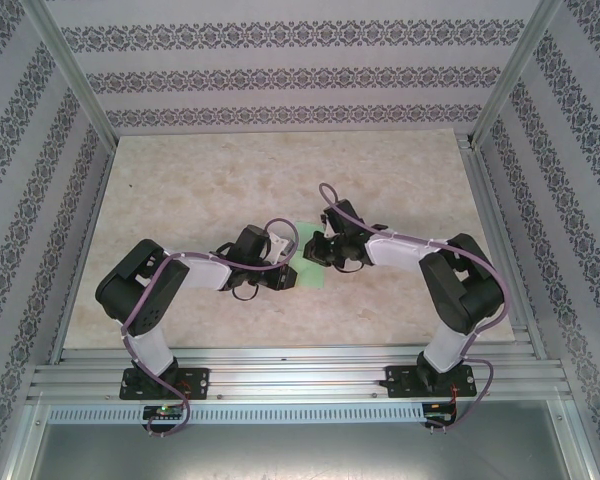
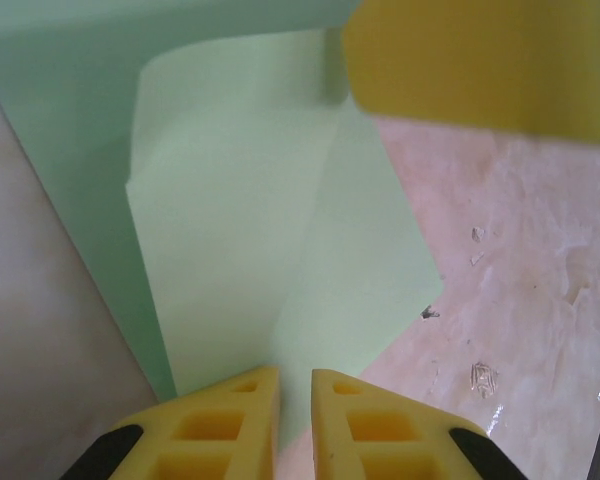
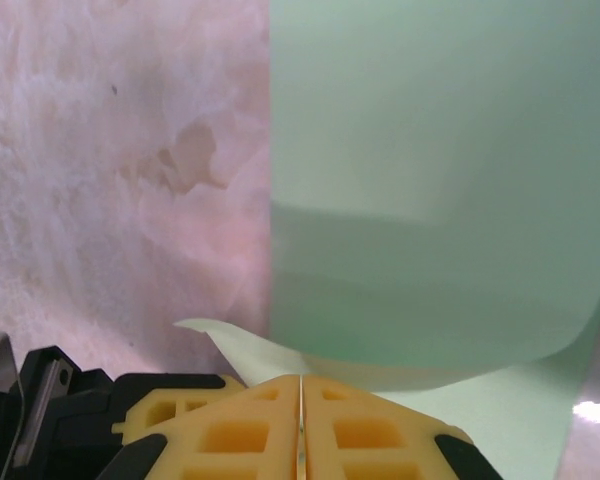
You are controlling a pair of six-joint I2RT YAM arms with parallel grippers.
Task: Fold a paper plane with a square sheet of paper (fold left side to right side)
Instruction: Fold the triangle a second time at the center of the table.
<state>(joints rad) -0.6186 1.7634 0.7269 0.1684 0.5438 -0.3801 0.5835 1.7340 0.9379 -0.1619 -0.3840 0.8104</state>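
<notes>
1. The square sheet of paper (image 2: 240, 250) (light green) lies partly curled at the middle of the table (image 1: 180, 190).
2. The left fingers (image 2: 225, 425) stand narrowly apart at its edge.
3. The right fingers (image 3: 230, 430), pressed together, pinch it.

A pale marbled tabletop (image 1: 180, 200) is lying under even light, walls (image 1: 280, 60) papered in grey floral stripes are enclosing it on three sides, and metal rails (image 1: 300, 365) are running along its near edge.

light: bright, even, diffuse | shadows: faint, soft | glare: small spot on table (image 3: 592, 412) | blur: paper (image 2: 230, 250) soft up close
</notes>
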